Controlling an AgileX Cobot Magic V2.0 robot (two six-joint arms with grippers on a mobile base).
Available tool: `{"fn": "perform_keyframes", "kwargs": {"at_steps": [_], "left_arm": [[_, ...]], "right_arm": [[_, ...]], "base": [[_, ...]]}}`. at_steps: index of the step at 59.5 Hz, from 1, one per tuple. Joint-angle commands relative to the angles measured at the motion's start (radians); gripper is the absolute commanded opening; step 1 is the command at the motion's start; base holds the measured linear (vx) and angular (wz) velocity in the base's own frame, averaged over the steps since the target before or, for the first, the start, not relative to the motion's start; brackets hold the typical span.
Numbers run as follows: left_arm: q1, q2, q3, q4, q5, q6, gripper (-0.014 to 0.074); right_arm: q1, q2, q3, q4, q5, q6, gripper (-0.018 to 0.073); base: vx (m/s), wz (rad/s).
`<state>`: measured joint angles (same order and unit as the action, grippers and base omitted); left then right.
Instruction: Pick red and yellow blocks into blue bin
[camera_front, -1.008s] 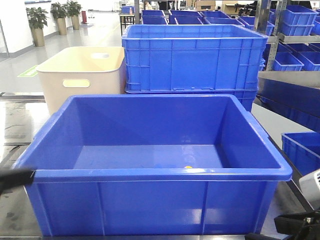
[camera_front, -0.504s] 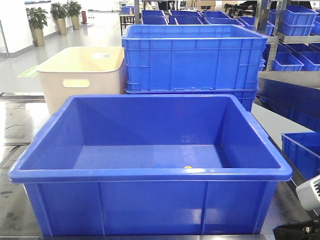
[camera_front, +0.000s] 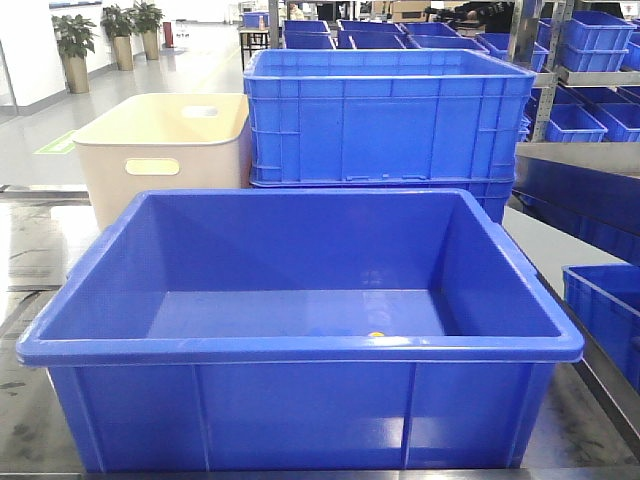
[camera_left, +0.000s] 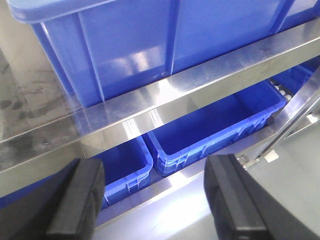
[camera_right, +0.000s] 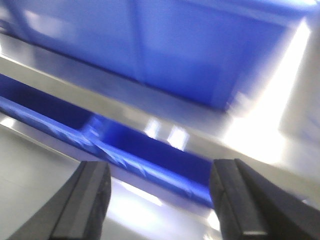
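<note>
Blue and shiny, the big bin (camera_front: 300, 400) sits at the near edge of the steel table (camera_front: 30, 250), with a tiny yellow speck (camera_front: 376, 335) on its floor, maybe the yellow block. I cannot see the red block. Both blocks should be light, hard and a bit slippery, best pinched on 2 flat sides. The left claw (camera_left: 155, 200) and right claw (camera_right: 160, 200) are wide apart, holding nothing, higher than the table top. Behind stand a cream tub (camera_front: 165, 150) and stacked blue crates (camera_front: 390, 115). No writing shows.
</note>
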<state>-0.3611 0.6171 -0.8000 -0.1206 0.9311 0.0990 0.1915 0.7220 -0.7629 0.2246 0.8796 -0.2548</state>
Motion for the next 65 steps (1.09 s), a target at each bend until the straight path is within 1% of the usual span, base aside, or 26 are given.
{"fn": "perform_keyframes", "kwargs": {"at_steps": [1,4,10,15,19,22,26,34,42,43,48,65], "left_arm": [[-0.005,0.002,-0.026,-0.015,-0.078,-0.002,0.0533],[-0.005,0.002,-0.026,-0.015,-0.083,-0.002,0.0533],[-0.005,0.002,-0.026,-0.012,-0.083,-0.009,0.0521],[-0.005,0.002,-0.026,0.014,-0.083,-0.064,0.0481],[-0.005,0.002,-0.025,0.054,-0.083,-0.109,0.0429],[-0.005,0.002,-0.025,0.086,-0.083,-0.134,0.0379],[-0.005,0.002,-0.024,0.109,-0.08,-0.162,0.0309],[-0.005,0.002,-0.024,0.107,-0.08,-0.166,0.0162],[-0.005,0.002,-0.024,0.107,-0.091,-0.166,0.0045],[-0.005,0.002,-0.024,0.107,-0.09,-0.166,0.0036],[-0.005,0.002,-0.024,0.107,-0.087,-0.166,-0.001],[-0.005,0.002,-0.024,0.107,-0.087,-0.166,-0.0008]], "right_arm": [[-0.003,-0.012,-0.025,-0.077,-0.008,0.094,0.0475],[-0.003,-0.014,-0.025,-0.084,0.01,0.117,0.0475],[-0.003,-0.017,-0.025,-0.078,0.023,0.118,0.0475],[-0.003,-0.017,-0.025,-0.079,0.03,0.112,0.0466],[-0.003,-0.017,-0.025,-0.079,0.037,0.101,0.0437],[-0.003,-0.017,-0.025,-0.079,0.041,0.101,0.0396],[-0.003,-0.017,-0.025,-0.079,0.042,0.101,0.0331],[-0.003,-0.017,-0.025,-0.079,0.042,0.101,0.016],[-0.003,-0.017,-0.025,-0.079,0.029,0.101,-0.0008],[-0.003,-0.017,-0.025,-0.079,0.028,0.102,-0.0017],[-0.003,-0.017,-0.025,-0.079,0.034,0.105,-0.0015],[-0.003,-0.017,-0.025,-0.079,0.037,0.105,-0.0013]], "base": [[0.0,0.0],[0.0,0.0],[0.0,0.0],[0.0,0.0],[0.0,0.0],[0.0,0.0],[0.0,0.0],[0.0,0.0],[0.0,0.0],[0.0,0.0],[0.0,0.0],[0.0,0.0]]}}
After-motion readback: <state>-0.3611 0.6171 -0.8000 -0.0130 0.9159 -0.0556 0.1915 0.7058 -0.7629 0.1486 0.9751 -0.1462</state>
